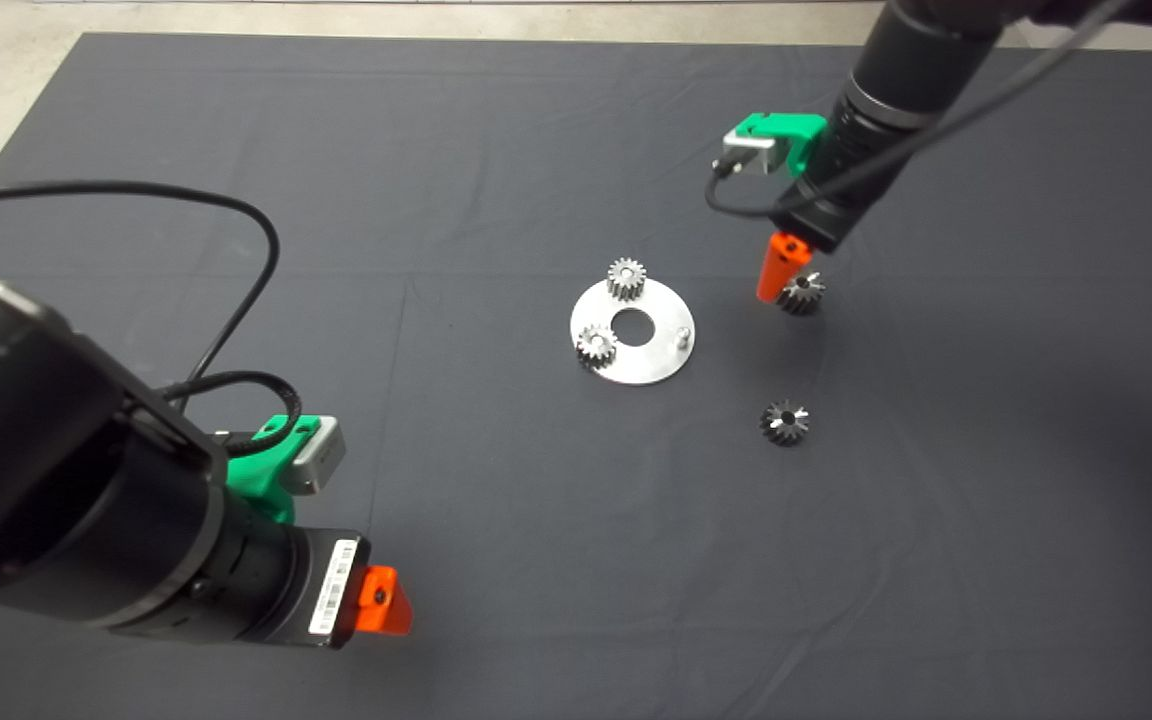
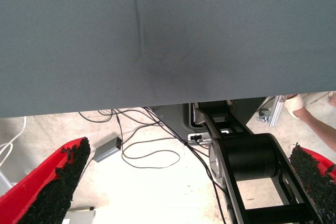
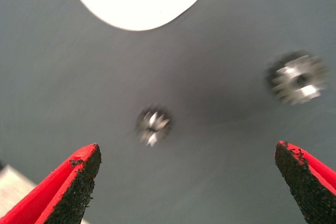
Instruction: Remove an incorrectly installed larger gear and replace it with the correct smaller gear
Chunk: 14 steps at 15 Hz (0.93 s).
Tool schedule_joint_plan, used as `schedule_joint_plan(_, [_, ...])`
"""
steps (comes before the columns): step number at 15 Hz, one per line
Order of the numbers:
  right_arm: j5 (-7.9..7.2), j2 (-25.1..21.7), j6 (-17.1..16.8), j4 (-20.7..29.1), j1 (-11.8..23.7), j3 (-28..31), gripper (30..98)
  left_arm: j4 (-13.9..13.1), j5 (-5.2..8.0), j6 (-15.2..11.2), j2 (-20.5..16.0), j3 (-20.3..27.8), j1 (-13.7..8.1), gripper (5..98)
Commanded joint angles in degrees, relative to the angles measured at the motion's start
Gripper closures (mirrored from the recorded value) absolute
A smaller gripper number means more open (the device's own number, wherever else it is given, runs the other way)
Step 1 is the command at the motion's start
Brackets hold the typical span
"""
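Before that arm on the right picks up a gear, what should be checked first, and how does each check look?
1. Peg on the plate free: ok, nothing sits on it.
2. Larger gear off the plate: ok, it lies alone on the mat.
3. Right gripper open: ok, fingers spread wide.
4. Smaller gear centred between those fingers: not ok, in the right wrist view it sits off toward one finger.
5. Two pale gears seated on the plate: ok, both are in place.
6. Left gripper out of the way: ok, open at the mat's near edge.
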Motion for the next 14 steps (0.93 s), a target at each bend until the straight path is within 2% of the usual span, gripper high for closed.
schedule_joint_plan(1, [-7.07, -2.99, 0.38, 2.14, -0.5, 9.14, 40.8, -1.13, 0.54, 0.21, 0.21, 1.14, -0.45, 5.4])
schedule_joint_plan(2, [-7.07, -3.04, 0.35, 1.34, -1.23, 11.58, 37.2, -1.13, 0.72, 0.32, 0.21, 1.14, -0.45, 5.4])
schedule_joint_plan(4, [-7.07, -3.07, 0.25, -2.12, -2.57, 14.71, 36.0, -1.13, 0.72, 0.83, 0.3, 1.14, -0.45, 5.4])
schedule_joint_plan(6, [-7.07, -2.95, 0.49, -7.75, -4.24, 18.14, 32.6, -1.13, 0.8, 0.83, 0.3, 1.14, -0.36, 5.4])
schedule_joint_plan(7, [-6.98, -2.95, 0.51, -8.36, -5.0, 18.45, 30.7, -1.13, 0.8, 0.83, 0.3, 1.14, -0.36, 5.4])
schedule_joint_plan(10, [-6.98, -3.21, 0.42, -9.68, -8.02, 18.23, 30.8, -1.13, 1.51, 0.83, 0.21, 1.14, -0.1, 5.4])
schedule_joint_plan(12, [-7.07, -3.56, 0.26, -13.77, -9.72, 18.31, 30.8, -1.13, 1.51, 0.74, 0.3, 1.14, -0.01, 5.4])
schedule_joint_plan(14, [-7.07, -4.57, 0.16, -15.68, -10.01, 18.4, 30.8, -1.13, 1.59, 0.82, 0.21, 1.14, 0.19, 5.4])
